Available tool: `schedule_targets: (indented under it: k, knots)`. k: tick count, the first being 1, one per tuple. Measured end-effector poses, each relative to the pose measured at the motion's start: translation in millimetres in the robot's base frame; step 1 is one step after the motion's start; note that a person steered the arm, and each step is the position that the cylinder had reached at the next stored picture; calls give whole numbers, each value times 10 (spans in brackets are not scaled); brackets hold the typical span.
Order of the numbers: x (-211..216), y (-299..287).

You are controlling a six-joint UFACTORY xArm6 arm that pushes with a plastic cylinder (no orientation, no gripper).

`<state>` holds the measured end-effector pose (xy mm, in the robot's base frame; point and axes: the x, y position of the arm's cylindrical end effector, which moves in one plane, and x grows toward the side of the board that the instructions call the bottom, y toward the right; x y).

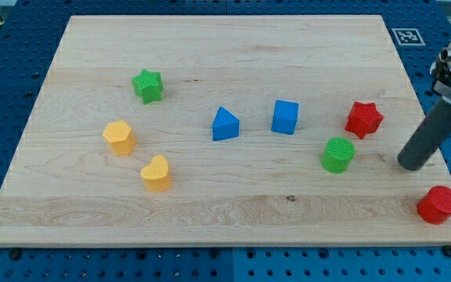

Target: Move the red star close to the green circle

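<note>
The red star (364, 119) lies on the wooden board at the view's right. The green circle (338, 154) sits just below and left of it, a small gap apart. My tip (413, 164) rests on the board to the right of both, about a block's width right of the star and a little lower. It touches no block.
A red circle (439, 204) lies at the view's lower right, below the tip. A blue cube (285, 117) and blue triangle (225, 124) sit mid-board. A green star (147, 85), yellow hexagon (120, 137) and yellow heart (156, 173) lie left. The board's right edge (425, 110) is near.
</note>
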<state>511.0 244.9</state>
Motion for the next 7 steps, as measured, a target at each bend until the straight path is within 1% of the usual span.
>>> schedule_targets:
  k: [3, 4, 5, 6, 7]
  knots:
    - [-951, -25]
    - [-1271, -138]
    - [-1442, -240]
    - [-1447, -501]
    - [-1291, -609]
